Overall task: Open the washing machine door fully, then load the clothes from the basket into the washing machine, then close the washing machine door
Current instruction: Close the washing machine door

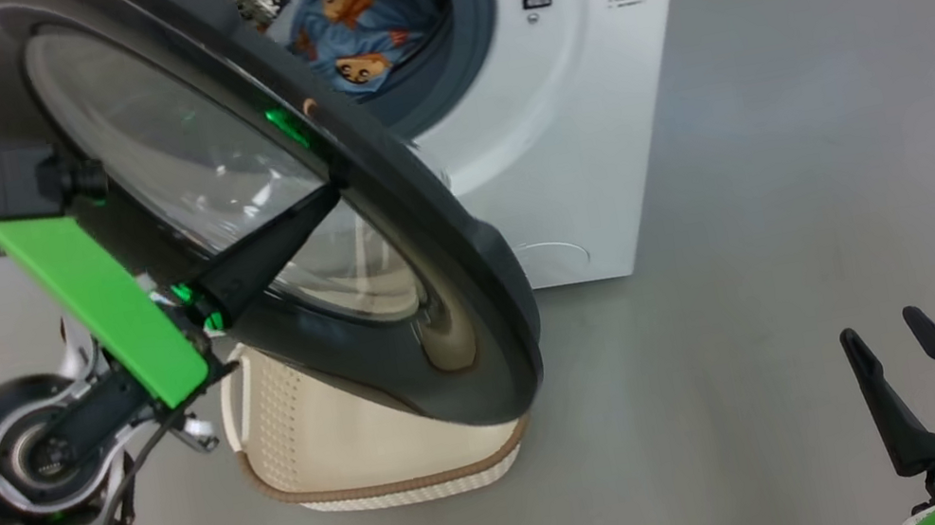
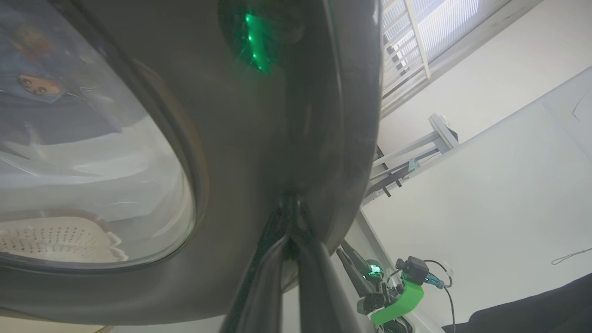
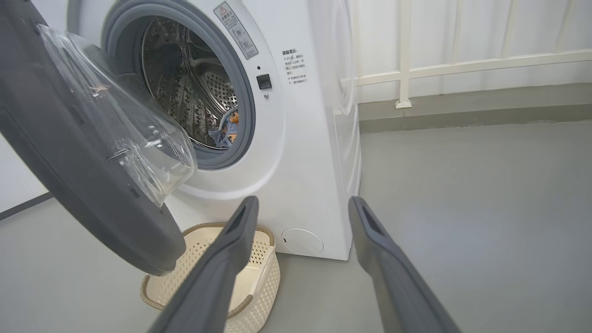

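Two grippers to call: the left gripper (image 1: pixel 328 194) is pinched shut w/ nothing btwn the fingers, tips pressed onto the black rim of the door (image 1: pixel 446 247) right at the edge of the glass, on the face turned away from the drum (image 3: pixel 194 78). Door's partway open, swung out at an angle from the washer (image 1: pixel 591 144), its lower edge hanging over the basket (image 1: pixel 315 434). On the left wrist cam the two dark fingers (image 2: pixel 259 286) run up side by side and meet on that glossy rim, w/ the window off to one side of them. Clothes (image 1: pixel 349 28), light-blue fabric w/ cartoon faces, sit inside the drum, bunched low at the front just behind the grey seal (image 1: pixel 473 21); can't tell how many pieces. Basket's on the floor (image 1: pixel 743 406) just in front of the washer and under the door; the right wrist cam shows its perforated inner wall and brown rim, partly hidden by the door and a finger. Right gripper (image 1: pixel 881 324) is spread wide, holding nothing, low at the right over the grey floor, well apart from door, basket and washer, fingers aimed approx toward the washer's front.
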Controlling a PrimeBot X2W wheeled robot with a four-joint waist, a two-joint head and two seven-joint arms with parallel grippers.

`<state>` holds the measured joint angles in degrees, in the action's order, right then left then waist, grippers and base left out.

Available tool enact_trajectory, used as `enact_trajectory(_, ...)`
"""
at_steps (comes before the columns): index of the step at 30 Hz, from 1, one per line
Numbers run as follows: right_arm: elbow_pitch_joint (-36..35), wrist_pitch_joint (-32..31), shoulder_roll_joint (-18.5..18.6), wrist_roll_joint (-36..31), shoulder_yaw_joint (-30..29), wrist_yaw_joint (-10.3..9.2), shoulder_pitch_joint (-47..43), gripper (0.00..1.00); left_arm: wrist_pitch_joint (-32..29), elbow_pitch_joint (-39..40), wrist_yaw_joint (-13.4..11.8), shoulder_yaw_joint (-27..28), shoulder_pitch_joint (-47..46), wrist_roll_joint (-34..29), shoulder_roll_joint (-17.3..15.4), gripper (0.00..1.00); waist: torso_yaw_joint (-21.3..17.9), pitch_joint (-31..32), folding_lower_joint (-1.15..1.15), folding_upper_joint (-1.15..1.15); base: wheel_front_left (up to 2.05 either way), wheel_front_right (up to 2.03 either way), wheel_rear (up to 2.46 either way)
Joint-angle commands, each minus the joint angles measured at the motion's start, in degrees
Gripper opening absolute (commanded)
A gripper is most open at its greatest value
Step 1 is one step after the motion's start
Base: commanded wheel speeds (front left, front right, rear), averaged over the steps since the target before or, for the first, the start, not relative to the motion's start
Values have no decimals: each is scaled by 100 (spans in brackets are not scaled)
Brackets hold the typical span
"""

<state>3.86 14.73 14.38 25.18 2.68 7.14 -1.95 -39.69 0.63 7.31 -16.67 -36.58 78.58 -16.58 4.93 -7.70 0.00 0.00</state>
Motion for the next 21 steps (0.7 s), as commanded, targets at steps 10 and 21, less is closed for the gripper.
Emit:
enact_trajectory(10, -103, 27, 21, -62, 62, 35, 86, 100, 434, -44, 18, -190, -135, -1, -490, 0, -61, -10, 0, 0, 0, 0, 0)
enact_trajectory(21, -66, 27, 46, -63, 68, 35, -53, 100, 1568, -385, 18, -619, 700, -348, -872, 67, 267, 195, 0, 0, 0, 0, 0)
